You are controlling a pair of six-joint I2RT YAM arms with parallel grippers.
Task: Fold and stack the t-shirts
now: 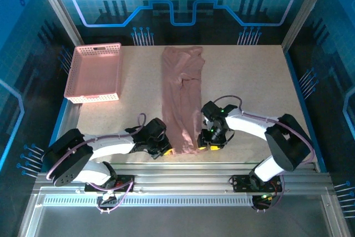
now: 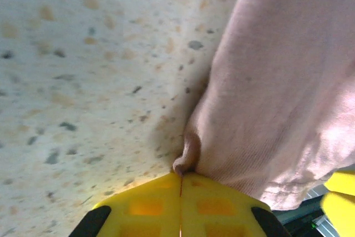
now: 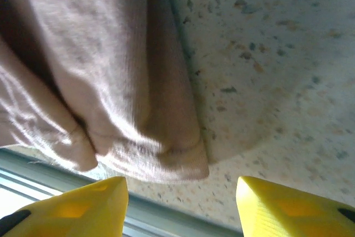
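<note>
My left gripper (image 2: 181, 177) is pinched shut on the near-left corner of the t-shirt (image 1: 182, 98). My right gripper (image 3: 182, 188) gapes empty, just short of the near-right corner. The shirt's length stretches straight ahead of both.

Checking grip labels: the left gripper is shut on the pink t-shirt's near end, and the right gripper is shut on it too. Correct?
Only the left gripper is shut on the t-shirt. The right wrist view shows the right gripper open, its jaws apart.
</note>
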